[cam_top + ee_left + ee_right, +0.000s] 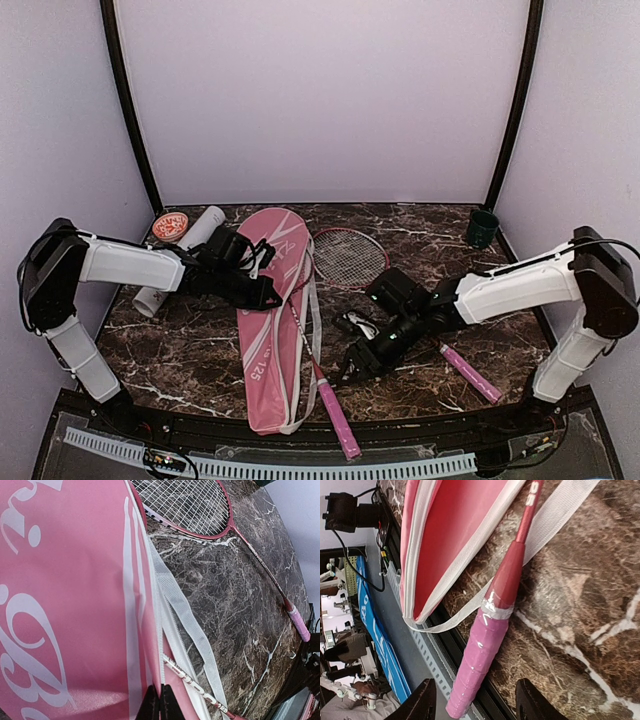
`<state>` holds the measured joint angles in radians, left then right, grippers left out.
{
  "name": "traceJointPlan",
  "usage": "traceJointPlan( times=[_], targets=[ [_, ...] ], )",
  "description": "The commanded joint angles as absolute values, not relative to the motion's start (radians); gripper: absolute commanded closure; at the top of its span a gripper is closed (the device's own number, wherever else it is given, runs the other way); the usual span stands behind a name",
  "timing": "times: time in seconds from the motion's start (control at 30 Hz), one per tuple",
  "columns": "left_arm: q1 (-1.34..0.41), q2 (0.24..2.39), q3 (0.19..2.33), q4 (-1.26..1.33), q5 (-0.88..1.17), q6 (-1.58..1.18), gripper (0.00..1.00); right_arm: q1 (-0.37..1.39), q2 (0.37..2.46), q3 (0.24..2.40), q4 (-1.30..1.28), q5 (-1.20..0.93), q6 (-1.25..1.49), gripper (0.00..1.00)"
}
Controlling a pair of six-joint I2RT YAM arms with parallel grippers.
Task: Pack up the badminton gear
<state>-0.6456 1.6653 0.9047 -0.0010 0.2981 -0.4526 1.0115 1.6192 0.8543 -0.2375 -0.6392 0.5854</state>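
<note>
The pink bag (268, 330) lies flat mid-table. One red-framed racket is partly inside it; its shaft (196, 683) comes out of the open zipper edge, and its pink handle (336, 418) reaches the front edge. My left gripper (160, 704) is shut on the bag's zipper edge (159, 645). My right gripper (476, 702) is open, with its fingers near that handle, not touching it. The second racket (348, 258) lies right of the bag, handle (470, 373) at front right. The white tube (190, 250) lies at back left, its red cap (170, 225) beside it. No shuttlecocks show.
A dark green cup (482, 228) stands at the back right corner. The bag's white strap (197, 630) trails over the marble table (200, 350) beside the shaft. A black rail and a white slotted strip (300, 465) run along the front edge.
</note>
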Motion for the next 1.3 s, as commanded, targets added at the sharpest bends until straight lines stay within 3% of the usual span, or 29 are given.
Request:
traceJointPlan(
  times=[0.0, 0.63, 0.8, 1.03, 1.27],
  targets=[
    [-0.64, 1.663, 0.926, 0.018, 0.299, -0.454, 1.0, 1.056, 1.675, 0.848, -0.152, -0.673, 0.613, 0.47],
    [-0.64, 1.664, 0.919, 0.029, 0.293, -0.458, 1.0, 1.111, 1.838, 0.949, -0.146, -0.591, 0.635, 0.59],
    [-0.64, 1.661, 0.916, 0.029, 0.295, -0.459, 1.0, 1.109, 1.851, 0.954, -0.133, -0.59, 0.649, 0.72],
    [-0.639, 1.661, 0.908, 0.034, 0.309, -0.457, 1.0, 1.103, 1.828, 0.974, -0.093, -0.608, 0.678, 0.98],
    [-0.641, 1.661, 0.911, 0.034, 0.329, -0.439, 1.0, 1.088, 1.812, 1.024, -0.072, -0.593, 0.686, 1.0]
  ],
)
